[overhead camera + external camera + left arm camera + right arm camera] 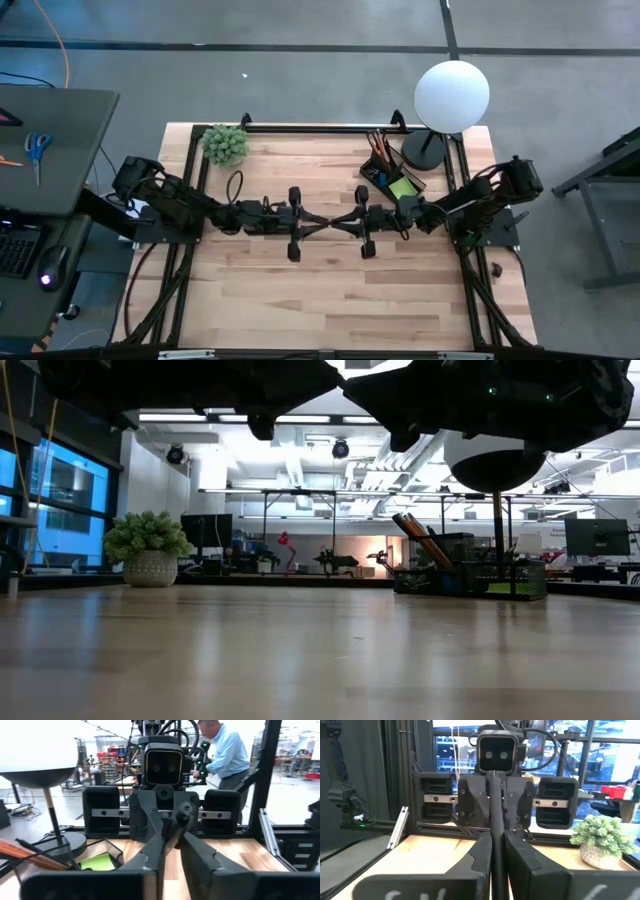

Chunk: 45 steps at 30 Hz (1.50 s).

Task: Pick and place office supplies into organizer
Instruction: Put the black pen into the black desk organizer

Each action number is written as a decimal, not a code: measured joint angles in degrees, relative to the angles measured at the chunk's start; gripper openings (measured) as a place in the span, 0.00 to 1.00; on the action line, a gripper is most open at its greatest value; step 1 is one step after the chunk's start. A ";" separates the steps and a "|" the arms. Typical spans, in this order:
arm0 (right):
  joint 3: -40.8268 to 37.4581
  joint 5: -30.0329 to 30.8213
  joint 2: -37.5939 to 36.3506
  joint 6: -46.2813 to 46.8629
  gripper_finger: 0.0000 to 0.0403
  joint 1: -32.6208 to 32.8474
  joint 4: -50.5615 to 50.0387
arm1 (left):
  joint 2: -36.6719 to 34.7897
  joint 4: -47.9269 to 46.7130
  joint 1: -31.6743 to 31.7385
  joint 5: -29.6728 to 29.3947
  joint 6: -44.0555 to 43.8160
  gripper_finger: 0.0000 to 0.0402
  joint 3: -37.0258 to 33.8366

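The black mesh organizer (392,178) stands at the table's far right, in front of the lamp. It holds orange and wooden pencils (378,145), a lime-green sticky-note pad (402,187) and a small blue piece (372,172). The left wrist view shows the organizer (40,855) and the pad (97,862) too. Both arms reach level toward the table's middle and face each other. My left gripper (318,224) and my right gripper (333,224) are shut on nothing, with their tips close together. In each wrist view, that arm's own gripper (172,837) (498,840) points at the other arm's gripper.
A white globe lamp (450,95) with a black base stands at the far right corner. A small potted plant (225,143) is at the far left corner, with a black cord loop (235,185) near it. A person (225,755) stands beyond the table.
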 joint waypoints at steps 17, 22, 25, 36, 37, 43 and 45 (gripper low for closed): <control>0.04 1.81 -0.04 0.03 0.06 -0.02 -3.13 | 0.00 0.38 0.00 -1.86 -0.60 0.06 0.02; 0.04 2.41 -0.06 -0.15 0.07 -0.02 -3.85 | 0.01 0.74 0.32 -2.32 -1.07 0.03 0.02; 0.02 2.58 -0.04 -0.24 0.07 -0.04 -3.97 | 0.02 0.83 1.20 -2.15 -2.49 0.04 0.02; 5.39 2.16 0.71 -1.47 0.07 0.03 -19.89 | 6.14 3.50 2.97 3.67 -4.69 0.01 6.10; 5.92 2.54 0.73 -1.89 0.06 0.02 -21.58 | 7.23 3.09 3.00 4.76 -4.69 0.00 7.07; 7.47 3.65 2.35 -3.08 0.00 0.02 -18.81 | 9.88 -3.25 2.95 7.32 -4.67 0.00 10.28; 7.19 3.76 2.28 -3.46 0.00 0.02 -18.45 | 10.05 -4.70 2.95 7.43 -4.62 0.00 10.36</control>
